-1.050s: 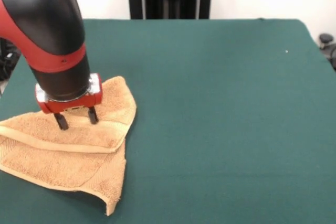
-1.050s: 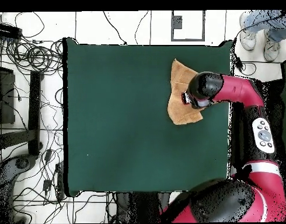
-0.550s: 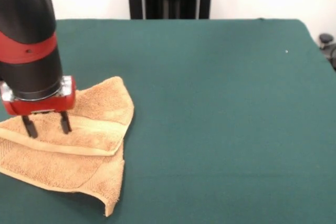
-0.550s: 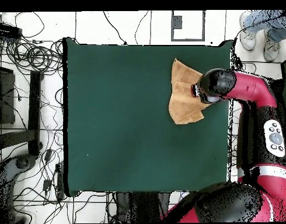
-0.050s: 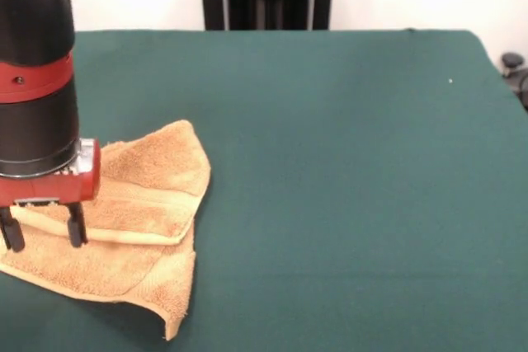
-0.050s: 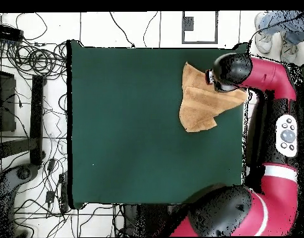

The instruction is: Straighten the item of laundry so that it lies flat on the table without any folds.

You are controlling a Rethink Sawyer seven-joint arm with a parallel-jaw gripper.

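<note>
Table (image 5: 346, 162): dark green, wide, bare to one side of the jaws.

Arm (image 5: 33, 63): red and black, standing upright over the towel's edge; in the overhead view (image 6: 254, 71) it reaches across the table's corner.

Towel (image 5: 140, 204): tan terry cloth, lying under and just beside the jaws, folded over itself with a border band along the fold; one corner points away from the jaws.

Jaws: two black fingers (image 5: 76, 227) apart, tips down at the towel, holding nothing.
</note>
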